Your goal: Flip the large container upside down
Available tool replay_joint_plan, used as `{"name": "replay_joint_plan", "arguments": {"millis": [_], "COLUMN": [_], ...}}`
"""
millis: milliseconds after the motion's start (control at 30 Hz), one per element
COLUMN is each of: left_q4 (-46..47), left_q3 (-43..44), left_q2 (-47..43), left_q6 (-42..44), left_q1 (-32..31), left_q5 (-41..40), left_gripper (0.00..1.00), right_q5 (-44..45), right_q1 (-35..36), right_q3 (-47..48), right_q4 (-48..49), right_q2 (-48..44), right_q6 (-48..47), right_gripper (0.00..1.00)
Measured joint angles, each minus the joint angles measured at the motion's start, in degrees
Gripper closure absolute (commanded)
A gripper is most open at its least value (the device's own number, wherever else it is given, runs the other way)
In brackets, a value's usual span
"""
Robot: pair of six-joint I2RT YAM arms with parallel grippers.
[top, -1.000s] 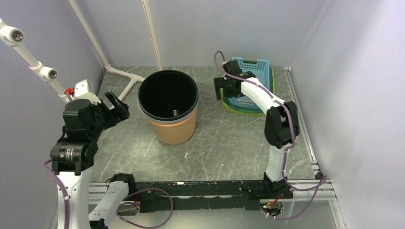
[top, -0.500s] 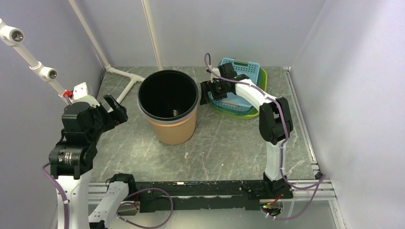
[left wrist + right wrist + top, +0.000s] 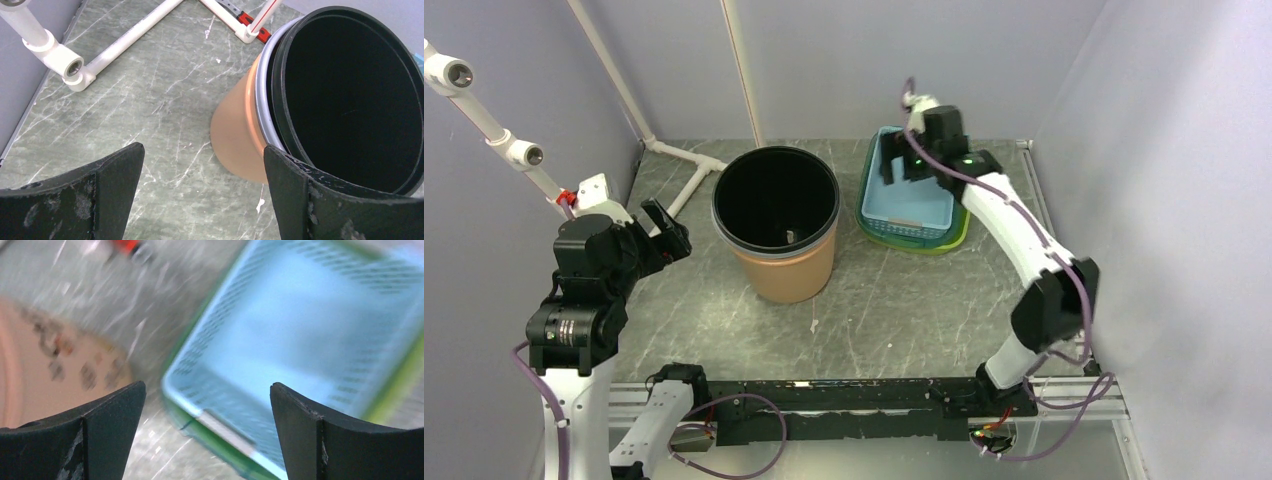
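Observation:
The large container is a tan bucket [image 3: 789,272] with a black liner and a grey rim band. It stands upright, mouth up, left of the middle of the table. It also shows in the left wrist view [image 3: 239,135] and, blurred, at the left of the right wrist view [image 3: 45,375]. My left gripper [image 3: 662,222] is open and empty, left of the bucket and apart from it [image 3: 202,200]. My right gripper [image 3: 902,165] is open and empty, raised over the baskets right of the bucket [image 3: 207,435].
A blue basket [image 3: 909,195] nested in a green one [image 3: 954,240] sits at the back right, close to the bucket. White pipe framing [image 3: 686,165] lies at the back left. A small pale item [image 3: 789,237] lies inside the bucket. A white scrap [image 3: 813,325] lies in front.
My right arm swung from beside the bucket's right rim up and back over the baskets. The baskets have slid left and turned. My left arm has hardly moved.

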Motion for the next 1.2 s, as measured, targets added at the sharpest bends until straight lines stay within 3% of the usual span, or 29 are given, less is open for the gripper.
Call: {"name": "replay_joint_plan", "arguments": {"millis": [100,200,367,467,600,867,1200], "left_q4": [0.0,0.0,0.0,-0.04,-0.17,-0.2,0.0], "left_q3": [0.0,0.0,0.0,0.11,0.55,0.61,1.73], "left_q2": [0.13,0.35,0.66,1.03,1.46,1.53,2.75], "left_q6": [0.0,-0.02,-0.07,-0.04,-0.02,-0.07,0.0], "left_q1": [0.0,0.0,0.0,0.0,0.0,0.0,0.0], "left_q5": [0.04,0.28,1.09,1.55,1.99,3.8,8.28], "left_gripper": [0.05,0.05,0.05,0.05,0.05,0.05,0.05], "right_q5": [10.95,14.78,13.53,13.53,12.59,2.4,-0.66], "right_q1": [-3.78,-13.07,-29.79,-34.01,-34.45,-32.11,-20.0], "right_q3": [-0.07,0.26,-0.2,-1.95,-2.32,0.68,13.07], "right_q4": [1.9,2.03,-0.68,-3.96,-6.56,-7.37,-10.78], "right_q2": [-6.4,-7.85,1.16,7.23,12.24,20.52,29.51], "right_q6": [2.16,7.5,18.4,22.64,24.83,22.4,17.57], "right_gripper": [0.0,0.0,0.0,0.0,0.0,0.0,0.0]}}
